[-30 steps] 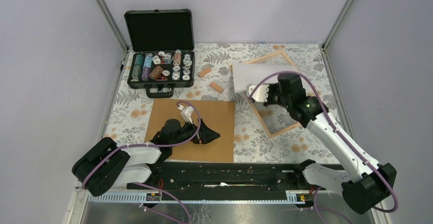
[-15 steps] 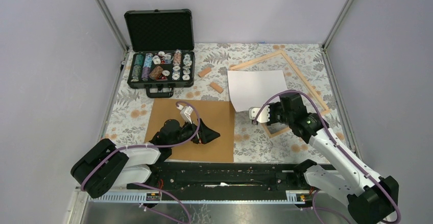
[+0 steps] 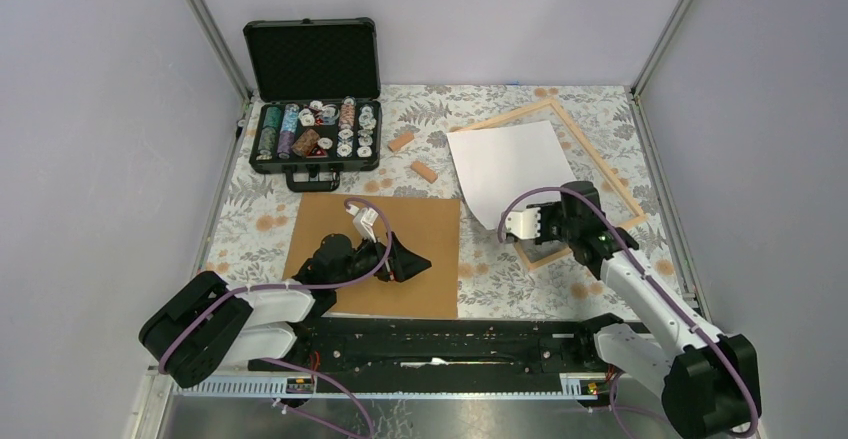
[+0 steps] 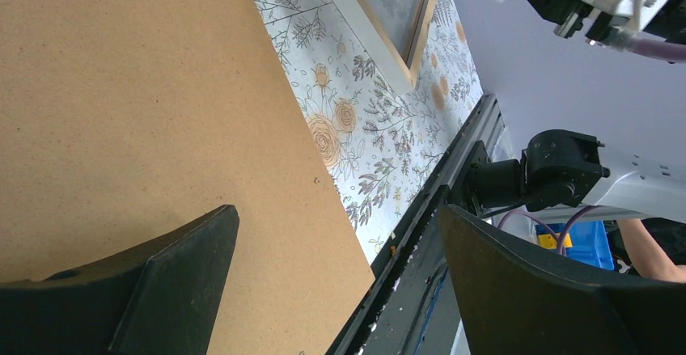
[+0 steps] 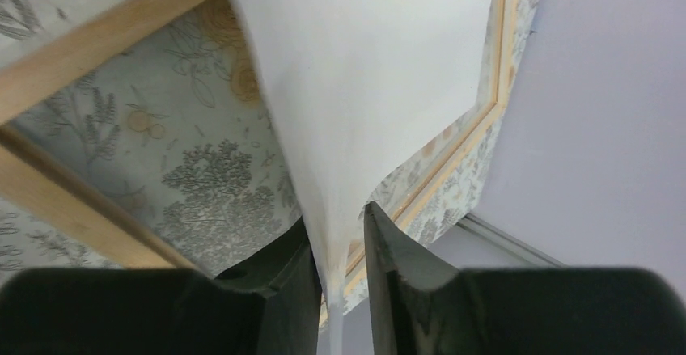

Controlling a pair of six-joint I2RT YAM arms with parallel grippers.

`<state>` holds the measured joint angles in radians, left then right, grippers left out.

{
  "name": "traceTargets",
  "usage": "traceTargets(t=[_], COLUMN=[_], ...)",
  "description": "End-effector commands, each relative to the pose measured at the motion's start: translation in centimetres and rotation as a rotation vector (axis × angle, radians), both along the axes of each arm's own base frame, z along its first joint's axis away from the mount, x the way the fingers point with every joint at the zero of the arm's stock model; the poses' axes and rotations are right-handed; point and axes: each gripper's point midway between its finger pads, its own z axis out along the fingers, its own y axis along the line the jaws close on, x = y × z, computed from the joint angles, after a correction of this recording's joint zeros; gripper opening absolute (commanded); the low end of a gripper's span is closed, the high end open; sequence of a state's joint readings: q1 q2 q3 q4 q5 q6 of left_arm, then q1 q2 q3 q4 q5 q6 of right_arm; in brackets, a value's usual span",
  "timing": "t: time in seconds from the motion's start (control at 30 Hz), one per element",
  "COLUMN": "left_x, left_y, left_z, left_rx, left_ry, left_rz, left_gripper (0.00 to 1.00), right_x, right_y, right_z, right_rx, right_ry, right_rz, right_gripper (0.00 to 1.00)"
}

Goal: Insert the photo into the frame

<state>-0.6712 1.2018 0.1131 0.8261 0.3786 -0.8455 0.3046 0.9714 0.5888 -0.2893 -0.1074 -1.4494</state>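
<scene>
The photo (image 3: 505,159) shows its plain white back and slants across the left part of the pale wooden frame (image 3: 500,118) at the back right. My right gripper (image 3: 503,225) is slightly open around the photo's near corner, just inside the frame's near corner. In the right wrist view the white sheet (image 5: 364,72) runs down between my fingers (image 5: 336,226), with frame strips (image 5: 105,40) below it. My left gripper (image 3: 408,262) is open and empty, low over the brown backing board (image 3: 420,219). In the left wrist view the jaws (image 4: 336,209) stand wide apart above the board (image 4: 146,104).
An open black case of poker chips (image 3: 315,139) stands at the back left. Two small wooden blocks (image 3: 401,141) (image 3: 424,171) lie between the case and the frame. Grey walls and metal posts close in the floral table.
My right gripper has pulled back toward the near edge with the photo's corner, and the photo now lies further out and flatter over the frame. The left arm has not moved.
</scene>
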Motion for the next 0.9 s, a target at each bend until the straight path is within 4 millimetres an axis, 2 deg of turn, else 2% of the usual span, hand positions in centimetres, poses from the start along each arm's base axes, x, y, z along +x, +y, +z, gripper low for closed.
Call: traceTargets(t=[0.0,0.1,0.17,0.2,0.27,0.37,0.53,0.63,0.77,0.87], left_x=[-0.2,-0.2,-0.3,-0.3,-0.3,-0.4,-0.3,-0.3,-0.3,-0.2], left_y=[-0.1,-0.1,-0.1,-0.1,-0.1,0.0,0.0,-0.1,-0.3,-0.3], left_z=[0.8,0.9,0.9,0.9,1.0,1.1,1.0,1.0,0.9,0.8], left_rx=[-0.033,-0.036,-0.037,-0.037,-0.040,-0.042,-0.040,-0.039,-0.035,-0.033], left_ry=[-0.044,-0.048,-0.048,-0.049,-0.052,-0.056,-0.055,-0.053,-0.046,-0.040], left_rz=[-0.016,-0.014,-0.017,-0.018,-0.017,-0.015,-0.017,-0.019,-0.024,-0.024], left_gripper=[0.99,0.99,0.99,0.99,0.99,0.99,0.99,0.99,0.99,0.99], right_x=[2.7,4.2,4.0,3.8,3.7,2.8,-0.9,-2.6,-4.0,-6.2], right_y=[-1.3,-4.3,-5.9,-6.4,-7.1,-7.4,-5.4,-5.0,-6.8,-5.7], right_z=[1.1,1.7,1.4,1.3,2.5,4.6,5.5,7.3,10.0,10.4], right_rx=[-0.002,-0.027,-0.008,0.017,0.076,0.259,0.588,0.749,1.028,1.291], right_ry=[-0.159,-0.339,-0.378,-0.367,-0.381,-0.359,-0.038,0.048,-0.026,0.080], right_rz=[-0.042,-0.206,-0.282,-0.317,-0.405,-0.556,-0.821,-0.997,-1.364,-1.645], right_gripper=[0.40,0.70,0.83,0.98,1.00,1.00,1.00,1.00,1.00,1.00])
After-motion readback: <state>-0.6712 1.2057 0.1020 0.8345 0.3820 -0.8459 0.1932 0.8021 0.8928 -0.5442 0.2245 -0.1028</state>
